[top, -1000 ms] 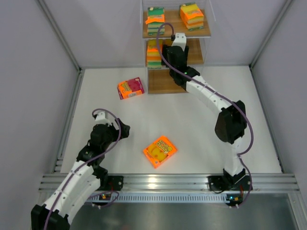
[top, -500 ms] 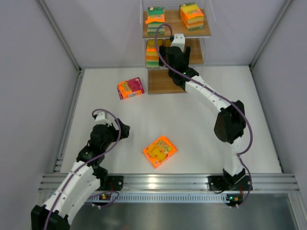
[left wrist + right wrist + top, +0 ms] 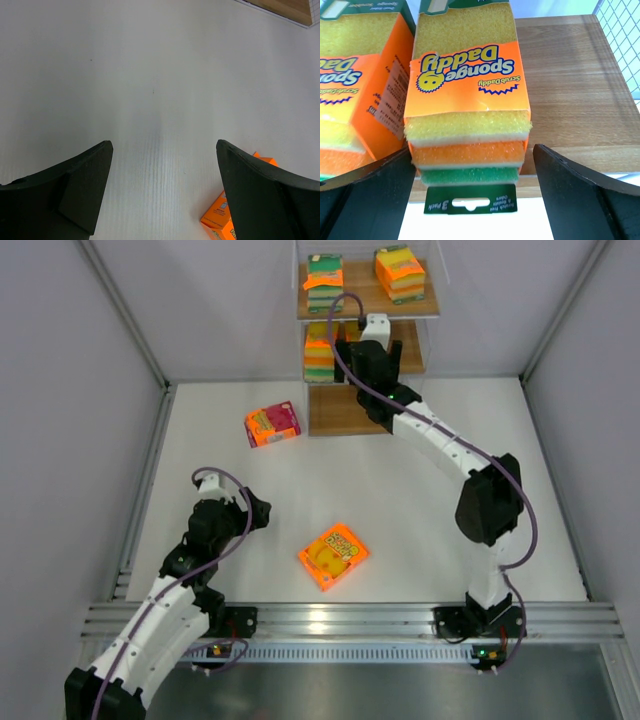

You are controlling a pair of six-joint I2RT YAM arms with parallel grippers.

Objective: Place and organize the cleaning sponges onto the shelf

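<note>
Orange sponge pack [image 3: 467, 85] print legible from right wrist only.

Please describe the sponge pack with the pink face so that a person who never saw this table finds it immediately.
Start at the shelf at the far edge of the white table. Just left of its bottom board, flat on the table, lies the pink-faced pack. The other loose pack, nearer the arm bases, is orange and yellow; this one is pink-red with an orange edge.

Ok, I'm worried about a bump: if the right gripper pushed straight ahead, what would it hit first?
Probably the sponge pack on the shelf board, which sits centred between the fingers of the open right gripper.
</note>
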